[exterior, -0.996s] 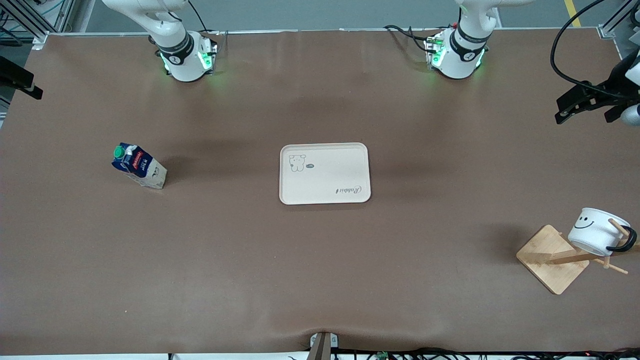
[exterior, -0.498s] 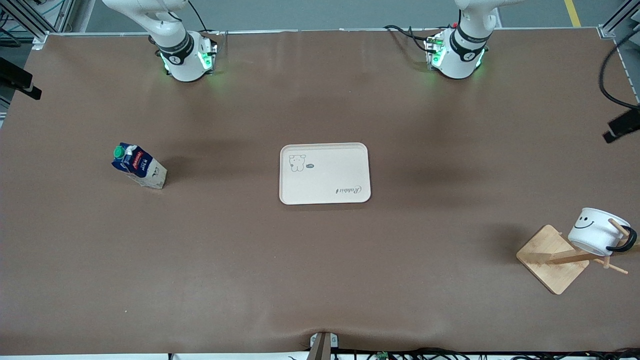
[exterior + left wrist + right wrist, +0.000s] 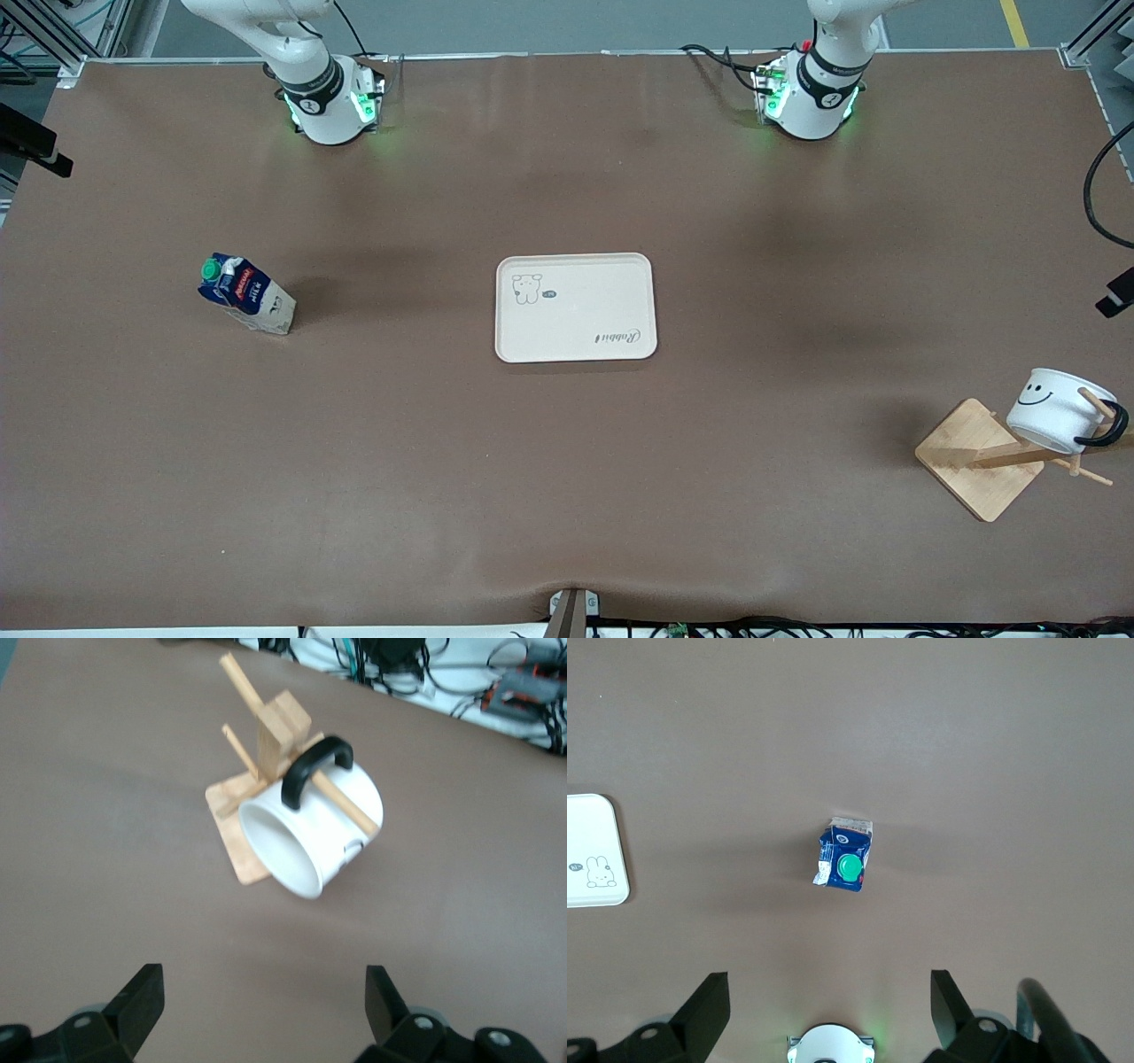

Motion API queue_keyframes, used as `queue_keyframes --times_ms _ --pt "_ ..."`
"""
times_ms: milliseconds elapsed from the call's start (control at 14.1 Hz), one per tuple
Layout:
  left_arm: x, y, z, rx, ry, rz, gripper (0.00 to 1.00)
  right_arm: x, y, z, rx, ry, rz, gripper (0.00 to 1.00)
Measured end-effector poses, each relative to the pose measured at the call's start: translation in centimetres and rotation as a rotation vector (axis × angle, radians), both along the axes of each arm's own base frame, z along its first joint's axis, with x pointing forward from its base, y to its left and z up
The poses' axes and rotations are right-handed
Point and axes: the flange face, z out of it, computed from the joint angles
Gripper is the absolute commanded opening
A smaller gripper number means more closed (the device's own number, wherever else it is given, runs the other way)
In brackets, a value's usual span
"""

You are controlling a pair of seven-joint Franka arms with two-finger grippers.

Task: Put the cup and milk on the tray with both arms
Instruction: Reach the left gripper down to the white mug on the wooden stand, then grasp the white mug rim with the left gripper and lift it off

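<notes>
The cream tray (image 3: 576, 307) lies flat at the table's middle. The milk (image 3: 246, 295) stands upright toward the right arm's end. My right gripper (image 3: 829, 985) hangs open high over the table near it, looking down on the green cap of the milk (image 3: 846, 855). The cup (image 3: 1054, 409) hangs tilted by its black handle on a peg of the wooden rack (image 3: 979, 459) toward the left arm's end. My left gripper (image 3: 263, 983) is open in the air, apart from the cup (image 3: 328, 828), whose mouth faces it. Only a dark bit of the left hand (image 3: 1118, 295) shows in the front view.
The rack's square base (image 3: 235, 815) and its slanted pegs stand around the cup. A corner of the tray (image 3: 594, 850) shows in the right wrist view, and so does the right arm's base (image 3: 831, 1043). Brown cloth covers the table (image 3: 567, 478).
The left gripper has travelled along the left arm's end of the table toward the cup and has nearly left the front view. The right arm, milk, tray and cup have not moved.
</notes>
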Motion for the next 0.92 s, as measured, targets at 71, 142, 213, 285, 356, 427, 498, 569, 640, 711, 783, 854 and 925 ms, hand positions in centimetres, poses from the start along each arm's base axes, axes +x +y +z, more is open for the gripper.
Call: queue_keyframes --times_ms 71,142,213,285,356,427,498,569,640,711,783,854,925 --pt "0.2 -0.1 -1.0 0.0 -0.033 0.006 1.0 0.0 0.0 -0.1 0.0 0.001 -0.001 1.0" --pt "0.4 -0.4 -2.1 -0.001 -0.067 0.012 1.0 0.1 0.0 -0.1 0.0 0.003 -0.001 1.0" --pt "0.6 -0.8 -3.1 0.002 -0.094 0.012 1.0 0.1 0.0 -0.2 0.0 0.004 -0.001 1.0" --pt "1.0 -1.4 -4.2 0.004 -0.113 0.007 0.97 0.1 0.0 -0.2 0.0 0.005 -0.001 1.0" --pt "1.4 -1.9 -5.1 0.005 -0.128 0.002 0.9 0.1 0.0 -0.2 0.0 0.005 -0.001 1.0" --pt "1.9 -2.2 -6.0 0.008 -0.143 -0.002 0.82 0.2 0.0 -0.2 0.0 0.005 -0.001 1.0" --pt "2.4 -2.4 -6.7 0.009 -0.153 -0.005 0.81 0.2 0.0 -0.2 0.0 0.005 -0.001 1.0" --pt "2.8 -2.6 -7.3 0.01 -0.162 -0.007 0.81 0.2 0.0 -0.3 0.0 0.006 -0.001 1.0" --pt "3.2 -2.7 -8.0 0.011 -0.17 -0.008 0.77 0.2 0.0 -0.3 0.0 0.006 -0.001 1.0" --pt "3.4 -2.7 -8.6 0.012 -0.176 -0.007 0.68 0.2 -0.1 -0.3 0.0 0.006 -0.001 1.0" --pt "3.7 -2.6 -9.2 0.013 -0.181 -0.006 0.58 0.2 -0.1 -0.3 0.0 0.006 -0.001 1.0" --pt "3.9 -2.6 -9.7 0.013 -0.185 -0.005 0.5 0.2 -0.1 -0.3 0.0 0.006 -0.001 1.0" --pt "4.1 -2.8 -10.0 0.013 -0.187 -0.008 0.43 0.2 -0.1 -0.3 0.0 0.006 -0.001 1.0"
